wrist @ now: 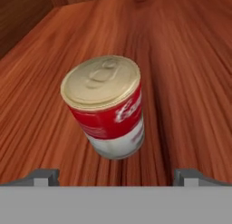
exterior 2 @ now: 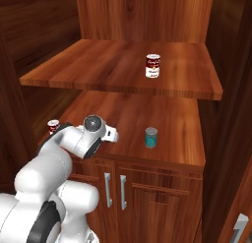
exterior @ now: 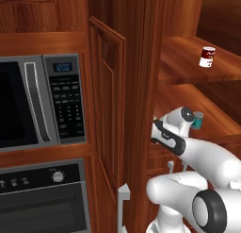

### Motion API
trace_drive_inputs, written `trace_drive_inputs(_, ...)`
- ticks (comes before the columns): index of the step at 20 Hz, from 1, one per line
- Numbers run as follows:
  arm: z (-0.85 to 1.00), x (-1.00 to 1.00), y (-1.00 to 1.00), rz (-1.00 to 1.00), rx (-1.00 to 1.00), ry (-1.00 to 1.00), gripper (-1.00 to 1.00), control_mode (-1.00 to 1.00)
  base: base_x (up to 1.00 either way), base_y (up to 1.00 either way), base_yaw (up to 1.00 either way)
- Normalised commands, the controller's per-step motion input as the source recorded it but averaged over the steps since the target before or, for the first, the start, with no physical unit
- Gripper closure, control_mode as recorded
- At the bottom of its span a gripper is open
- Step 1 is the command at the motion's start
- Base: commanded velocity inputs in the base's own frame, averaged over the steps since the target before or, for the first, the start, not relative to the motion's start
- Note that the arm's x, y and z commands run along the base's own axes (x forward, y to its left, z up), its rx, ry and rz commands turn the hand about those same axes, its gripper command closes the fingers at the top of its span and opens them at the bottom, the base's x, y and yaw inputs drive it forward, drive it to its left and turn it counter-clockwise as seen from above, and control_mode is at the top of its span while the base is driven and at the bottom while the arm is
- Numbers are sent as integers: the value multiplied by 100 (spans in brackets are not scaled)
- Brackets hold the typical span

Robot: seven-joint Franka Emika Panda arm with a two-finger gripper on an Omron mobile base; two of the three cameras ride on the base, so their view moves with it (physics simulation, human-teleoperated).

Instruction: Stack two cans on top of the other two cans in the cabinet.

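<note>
- Hand view: a red-and-white can (wrist: 106, 107) with a pale pull-tab lid stood upright at frame centre on the wood shelf (wrist: 190, 82)
- Gripper (wrist: 116, 177) sat at the bottom edge of that view; its two dark fingertips (wrist: 41, 177) showed far left and far right, spread wide, with the can above and between them, untouched
- Right base view: a small can with a red band (exterior 2: 53, 126) stood at the left edge of the lower shelf, partly hidden behind the white arm (exterior 2: 81, 138); looked like the same can as in the hand view, can't confirm
- Teal can (exterior 2: 151, 137) stood upright mid-frame on the lower shelf in the right base view, well apart from the arm's wrist; in the left base view it peeked out just right of the wrist, at centre right (exterior: 198, 120)
- Soup can (exterior 2: 153, 66), dark red over white, stood alone on the upper shelf (exterior 2: 98, 70), upper centre of the right base view and upper right of the left base view (exterior: 206, 56)
- Cabinet (exterior 2: 162, 188) had two closed lower doors with pale handles, bottom centre of the right base view
- Left base view: open panelled door (exterior: 107, 100) at centre, microwave (exterior: 42, 102) at left, oven (exterior: 42, 199) below it
</note>
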Motion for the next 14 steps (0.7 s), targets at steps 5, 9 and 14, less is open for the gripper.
trace_drive_inputs(5,-6,6,4,0,0,-6,-100,-100,0,0,0)
trace_drive_inputs(9,-8,9,5,0,0,-1,-100,-100,0,0,0)
trace_drive_inputs(14,-7,10,7,0,0,0,-100,-100,0,0,0)
